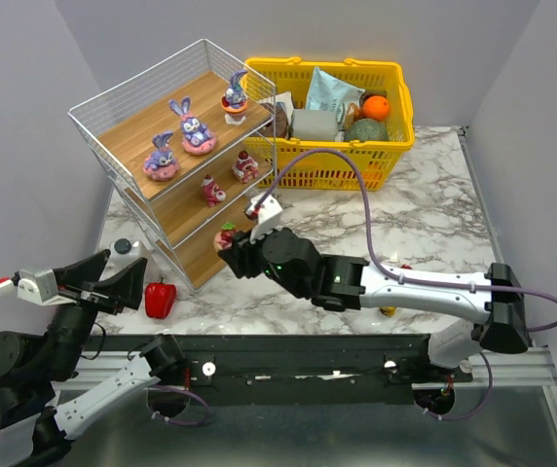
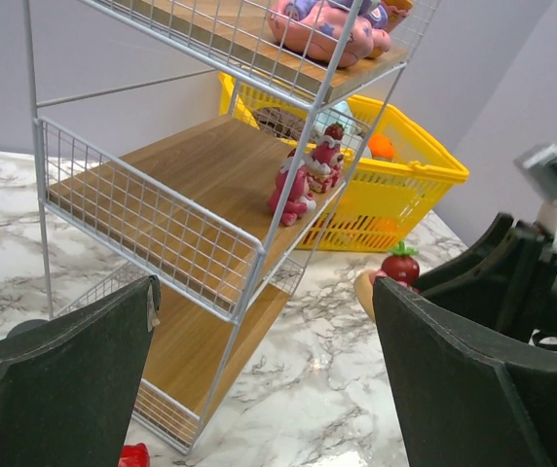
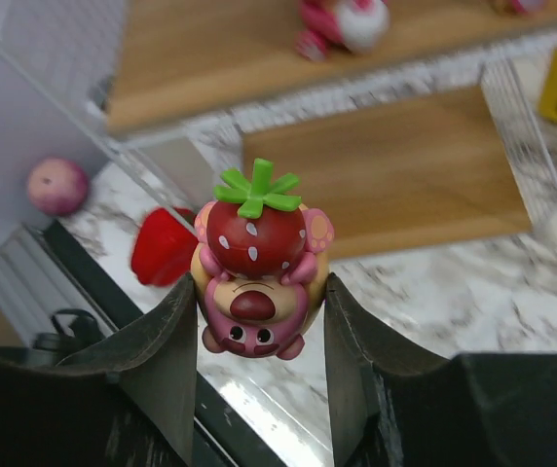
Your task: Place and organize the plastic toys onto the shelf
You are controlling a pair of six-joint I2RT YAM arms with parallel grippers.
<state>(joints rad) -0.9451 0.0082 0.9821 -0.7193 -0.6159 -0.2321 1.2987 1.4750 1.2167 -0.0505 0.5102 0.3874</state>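
**Strawberry bear pinched at the shelf's bottom tier**

From above, I see my right gripper (image 1: 232, 245) pinching the strawberry bear (image 1: 226, 236) just in front of the lowest board of the shelf (image 1: 137, 131). Three purple bunnies (image 1: 194, 126) sit on the top board and two pink figures (image 1: 212, 190) on the middle one. My left gripper (image 1: 113, 277), jaws spread wide, hangs near the red bell pepper (image 1: 161, 299).

Left wrist: the wide-apart fingers frame the shelf, with the bear to its right.

Right wrist: the bear sits clamped between both fingers, above the marble table (image 3: 473, 282).
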